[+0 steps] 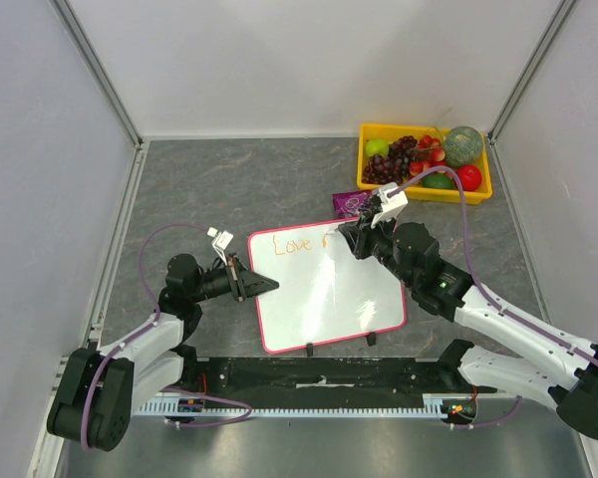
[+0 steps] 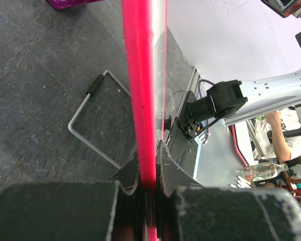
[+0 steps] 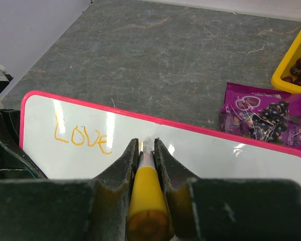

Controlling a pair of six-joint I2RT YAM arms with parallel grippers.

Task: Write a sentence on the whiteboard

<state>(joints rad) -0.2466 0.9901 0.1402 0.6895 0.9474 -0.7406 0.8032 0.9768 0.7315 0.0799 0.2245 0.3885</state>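
Top external: left hand [image 1: 269, 285] clamps whiteboard [image 1: 329, 294], right hand [image 1: 355, 239] grips marker [image 3: 147, 186] beside purple packet [image 1: 346, 202], near fruit tray [image 1: 409, 193]

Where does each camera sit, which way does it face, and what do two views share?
Top external: overhead, behind the left arm and right arm, which show; faces down on the pink-framed rectangular white board.
Left wrist: sights along the board's frame; left pincer, shut on it, shows.
Right wrist: faces down at the orange handwritten word; right pincer, shut on a yellow marker, shows.
Shared: top and right wrist show that word.
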